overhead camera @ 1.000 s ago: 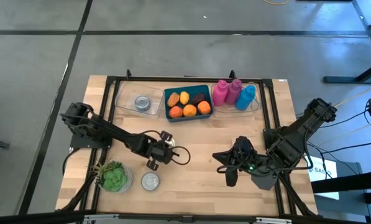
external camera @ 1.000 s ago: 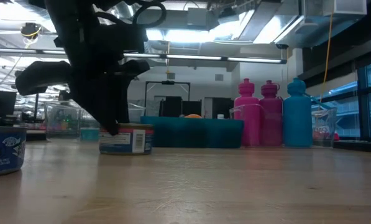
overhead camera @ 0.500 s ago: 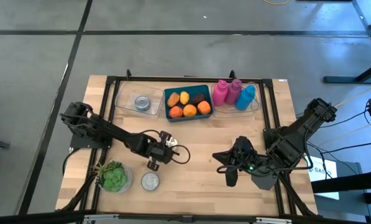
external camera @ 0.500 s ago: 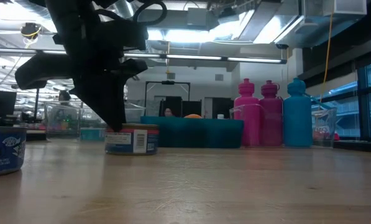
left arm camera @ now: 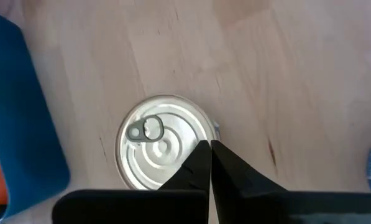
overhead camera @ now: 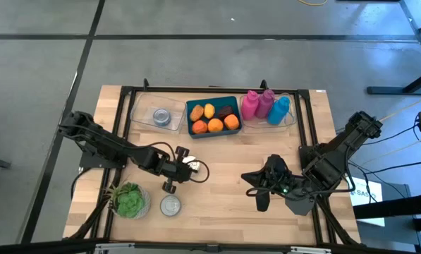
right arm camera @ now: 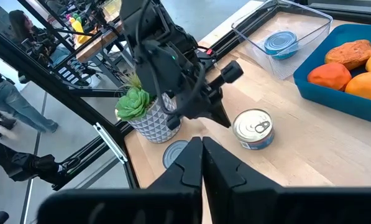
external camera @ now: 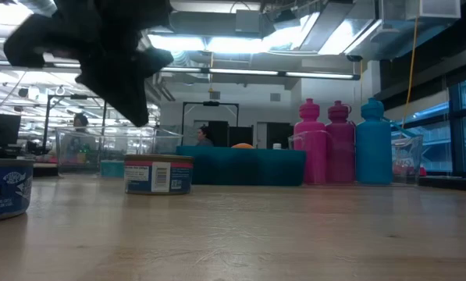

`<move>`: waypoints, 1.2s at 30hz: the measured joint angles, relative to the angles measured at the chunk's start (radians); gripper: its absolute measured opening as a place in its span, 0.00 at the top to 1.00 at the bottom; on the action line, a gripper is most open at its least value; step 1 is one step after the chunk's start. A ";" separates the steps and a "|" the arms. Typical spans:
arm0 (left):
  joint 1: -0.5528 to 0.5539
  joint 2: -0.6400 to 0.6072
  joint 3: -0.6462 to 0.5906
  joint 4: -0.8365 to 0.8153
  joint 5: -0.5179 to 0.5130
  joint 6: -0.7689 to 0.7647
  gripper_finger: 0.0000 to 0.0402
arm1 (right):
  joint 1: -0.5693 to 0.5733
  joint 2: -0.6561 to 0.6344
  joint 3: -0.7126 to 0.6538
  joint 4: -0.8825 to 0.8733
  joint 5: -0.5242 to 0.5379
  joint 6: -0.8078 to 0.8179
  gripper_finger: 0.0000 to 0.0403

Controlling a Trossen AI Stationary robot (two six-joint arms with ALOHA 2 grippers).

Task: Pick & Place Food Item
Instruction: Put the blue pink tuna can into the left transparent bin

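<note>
My left gripper (overhead camera: 180, 169) is lifting and pulling back from where it was a second ago, its jaws now pressed together on nothing, so the tuna can (overhead camera: 191, 163) is standing free on the table (overhead camera: 224, 197) just beside my fingertips. That looks like a release or a missed grasp. My right gripper (overhead camera: 261, 190) is waiting pressed shut, well apart.

Potted succulent (overhead camera: 128, 200), two pink bottles (overhead camera: 257, 104), a blue bottle (overhead camera: 279, 109), wooden table (overhead camera: 224, 204)
</note>
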 joint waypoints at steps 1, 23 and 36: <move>-0.001 -0.008 0.001 -0.004 0.000 0.000 1.00 | 0.000 0.000 0.000 0.000 0.000 0.000 0.99; 0.001 0.001 0.003 -0.017 0.102 0.045 0.64 | 0.000 0.000 0.000 0.000 -0.003 0.002 0.98; 0.003 0.129 0.004 0.069 -0.106 0.057 0.27 | 0.000 0.000 0.000 0.001 -0.023 -0.001 0.98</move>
